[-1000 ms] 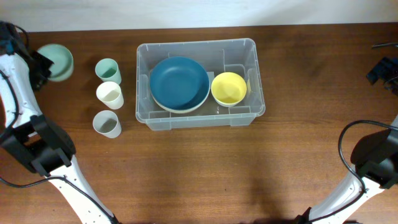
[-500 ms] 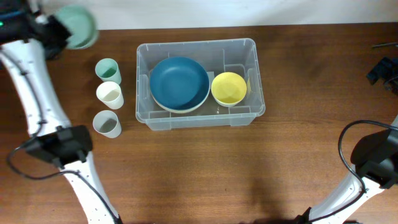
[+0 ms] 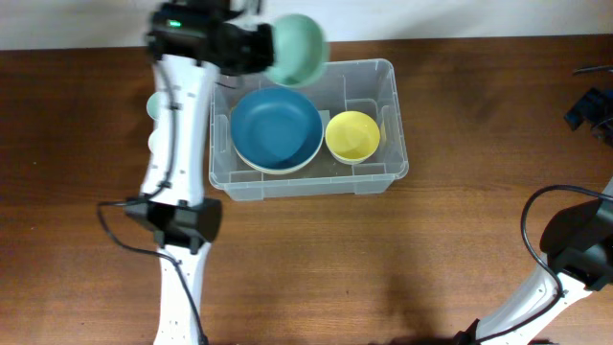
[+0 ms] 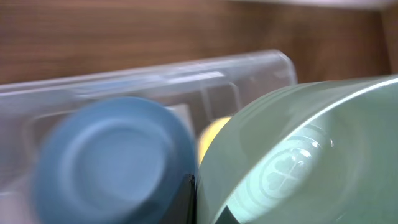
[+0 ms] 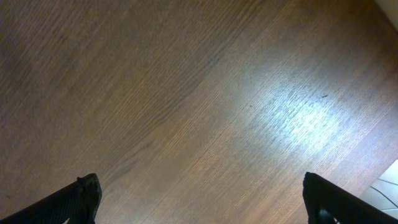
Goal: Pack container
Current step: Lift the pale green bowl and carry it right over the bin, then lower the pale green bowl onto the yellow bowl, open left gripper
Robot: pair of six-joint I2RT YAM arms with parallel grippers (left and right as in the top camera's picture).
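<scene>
The clear plastic container (image 3: 308, 186) stands at the table's middle back and holds a blue bowl (image 3: 278, 127) and a yellow bowl (image 3: 352, 136). My left gripper (image 3: 257, 46) is shut on the rim of a pale green bowl (image 3: 297, 48), held in the air over the container's back rim. In the left wrist view the green bowl (image 4: 298, 155) fills the right side, above the blue bowl (image 4: 112, 162), the yellow bowl (image 4: 211, 134) and the container (image 4: 155, 74). My right gripper (image 5: 199, 193) is open and empty over bare wood at the far right.
Cups stand left of the container, mostly hidden under my left arm: an edge of a green cup (image 3: 150, 103) and of a white cup (image 3: 153, 144) shows. The left arm's base (image 3: 177, 222) sits in front of the container's left corner.
My left gripper has carried the green bowl from the far left back of the table to the right, up to the container's back rim. The right arm has not moved.
</scene>
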